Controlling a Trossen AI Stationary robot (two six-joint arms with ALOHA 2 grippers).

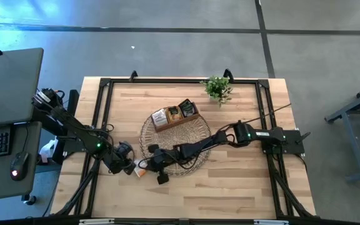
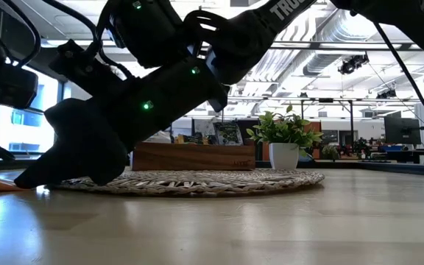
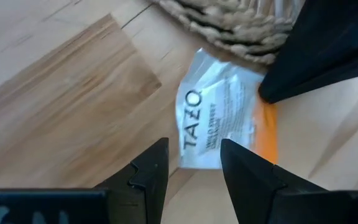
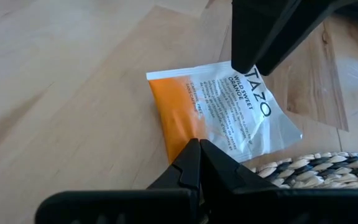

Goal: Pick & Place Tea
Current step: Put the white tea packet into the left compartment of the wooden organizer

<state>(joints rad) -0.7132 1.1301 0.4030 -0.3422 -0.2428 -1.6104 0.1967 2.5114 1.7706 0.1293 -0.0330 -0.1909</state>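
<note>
Lying flat on the bare table (image 1: pixel 230 187), 1 packet (image 4: pixel 219 109) sits just off the near-left rim of the mat (image 1: pixel 195 134), one edge reaching the weave. It is white at one end and orange at the other.

Left gripper (image 3: pixel 194 162): low over the white end, fingers apart, nothing between them. Whether the tips touch the foil cannot be told.

Right gripper (image 4: pixel 199 152): fingers together, holding nothing, tip at or on the orange edge of the packet; contact appears likely but is not certain.

Handling, as judged: the packet is very light, thin and pliable, with a slick crinkled foil skin. It will slide on the wood before it lifts and will buckle under a broad squeeze. It is not fragile. Best hold is a pinch across 1 free edge or corner, preferably the white end that rides up slightly near the mat, while the other tip pins the orange end against sliding.

Farther back, the tray (image 1: pixel 175 119) on the mat holds several more packets. The plant (image 1: pixel 217 89) stands beyond, well apart.
</note>
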